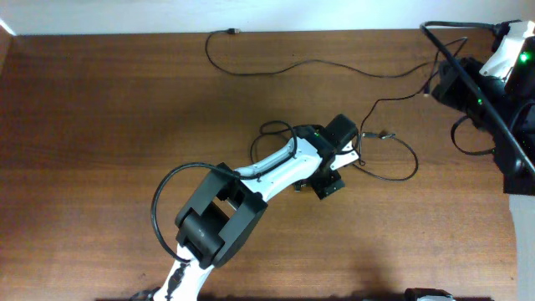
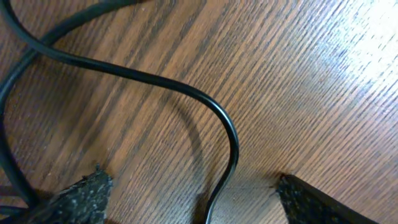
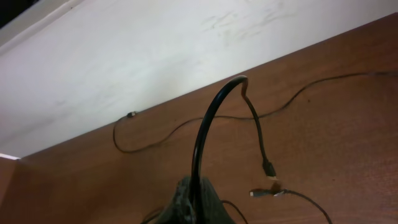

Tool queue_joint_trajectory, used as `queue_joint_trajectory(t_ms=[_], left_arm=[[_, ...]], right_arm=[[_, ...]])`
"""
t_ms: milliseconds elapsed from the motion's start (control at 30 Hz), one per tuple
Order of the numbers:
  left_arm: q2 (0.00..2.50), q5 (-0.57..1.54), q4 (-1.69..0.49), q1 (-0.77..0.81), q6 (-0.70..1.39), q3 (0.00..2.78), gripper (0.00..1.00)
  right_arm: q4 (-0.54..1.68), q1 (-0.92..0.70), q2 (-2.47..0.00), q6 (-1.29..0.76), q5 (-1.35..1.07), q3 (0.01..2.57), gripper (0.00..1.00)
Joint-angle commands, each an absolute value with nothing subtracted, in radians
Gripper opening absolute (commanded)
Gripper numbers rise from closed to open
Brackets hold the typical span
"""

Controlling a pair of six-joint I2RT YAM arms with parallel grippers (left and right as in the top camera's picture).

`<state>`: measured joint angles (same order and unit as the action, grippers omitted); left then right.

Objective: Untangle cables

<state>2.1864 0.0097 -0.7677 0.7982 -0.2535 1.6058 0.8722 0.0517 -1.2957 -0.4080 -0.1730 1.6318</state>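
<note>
Thin black cables lie on the brown table. One long cable runs along the back, its plug at the far edge; it also shows in the right wrist view. Another cable loops right of centre, with small plugs beside it. My left gripper is low over the table centre and open; a cable lies between its fingers. My right gripper is raised at the right and shut on a cable that arches up and hangs down to a plug.
A second plug lies on the table under the hanging one. Thick black arm wires cross the right arm at the far right. A white wall borders the table's back edge.
</note>
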Motion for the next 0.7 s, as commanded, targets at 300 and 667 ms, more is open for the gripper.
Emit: queue_joint_trajectory(t_ms=[300,667], left_arm=[[2.195,0.006,-0.736,0.798,-0.263,1.604,0.01],[2.124,-0.207,-0.767,0.791,-0.263,1.606,0.0]], right_arm=[[0.895,0.054,-1.299,-0.396,-0.14,1.649,0.04],[0.908,0.054,-1.299,-0.397,-0.028,1.649,0.04]])
